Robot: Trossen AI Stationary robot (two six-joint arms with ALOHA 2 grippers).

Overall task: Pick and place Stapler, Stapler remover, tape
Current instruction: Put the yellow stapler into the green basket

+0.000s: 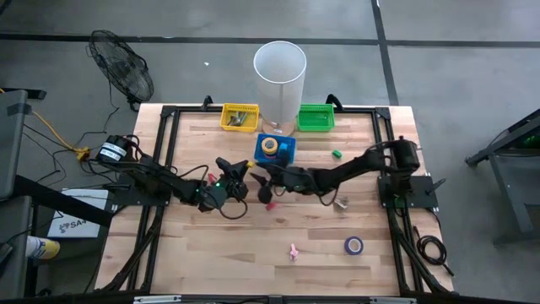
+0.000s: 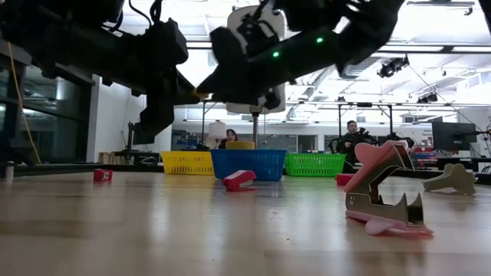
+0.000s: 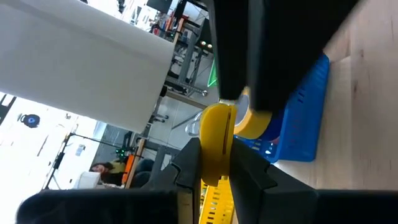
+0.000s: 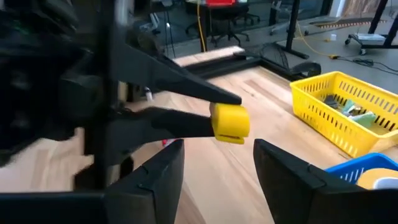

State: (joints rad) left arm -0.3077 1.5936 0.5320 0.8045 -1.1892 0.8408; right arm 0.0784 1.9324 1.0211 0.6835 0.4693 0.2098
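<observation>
Left gripper (image 3: 216, 163) clamping yellow stapler (image 3: 217, 140)

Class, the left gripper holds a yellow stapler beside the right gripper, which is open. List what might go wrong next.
1. The left gripper pinches only one end of the yellow stapler, so the stapler may twist or slip.
2. The right gripper is open very near it; the arms could collide.
3. If dropped, the stapler could miss the blue basket.
</observation>
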